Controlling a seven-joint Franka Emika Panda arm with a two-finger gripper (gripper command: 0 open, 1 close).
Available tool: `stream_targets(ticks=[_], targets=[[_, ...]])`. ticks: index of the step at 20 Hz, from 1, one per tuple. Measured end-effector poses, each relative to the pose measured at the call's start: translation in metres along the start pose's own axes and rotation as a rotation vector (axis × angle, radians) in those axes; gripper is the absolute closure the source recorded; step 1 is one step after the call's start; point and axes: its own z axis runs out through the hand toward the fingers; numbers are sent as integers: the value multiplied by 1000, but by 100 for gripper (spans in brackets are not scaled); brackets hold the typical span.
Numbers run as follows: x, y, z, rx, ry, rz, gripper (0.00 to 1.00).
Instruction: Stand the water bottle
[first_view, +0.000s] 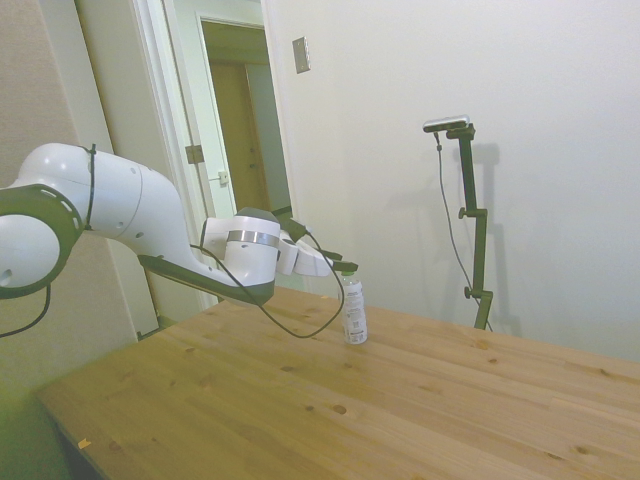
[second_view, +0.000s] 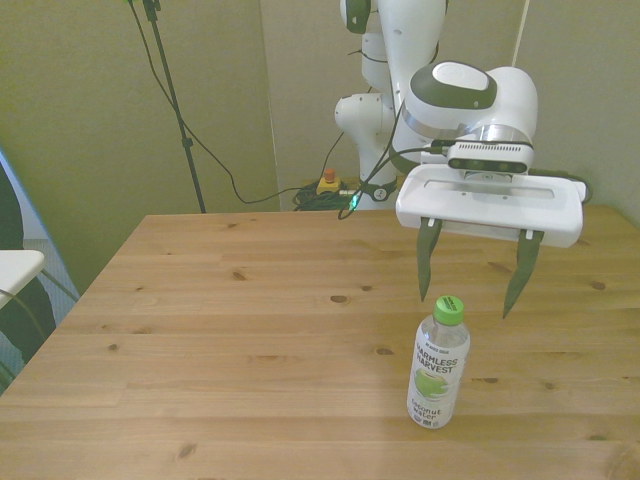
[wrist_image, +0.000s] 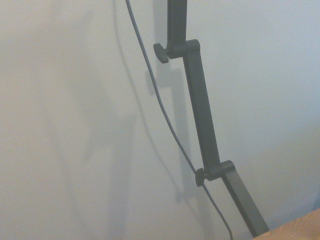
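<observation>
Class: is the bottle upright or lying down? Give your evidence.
Upright. The bottle stands on its base on the table, green cap on top, in both views.

In the wrist view only a corner of the light wooden table (wrist_image: 300, 227) showed, cut by the picture's edge. In the side view, the white robot hand (first_view: 340, 263) showed its own fingers beside the small clear plastic water bottle (first_view: 355, 315), whose label print was too small to read.

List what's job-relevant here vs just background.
Job:
- water bottle, upright on the table
- claw, open, fingers apart above and behind the green cap

Background:
- red button box by the robot's base
- doorway
</observation>
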Motion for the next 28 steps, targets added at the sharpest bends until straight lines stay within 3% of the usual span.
stream_targets(ticks=[4, 10, 16, 22, 25, 28], targets=[[14, 31, -38, -24, -53, -5, 0], [54, 72, -78, -134, -128, -21, 0], [16, 110, -94, -270, -294, -123, 0], [-12, 98, -142, -395, -476, -212, 0], [20, 91, -171, -468, -571, -289, 0], [85, 88, -183, -517, -658, -339, 0]])
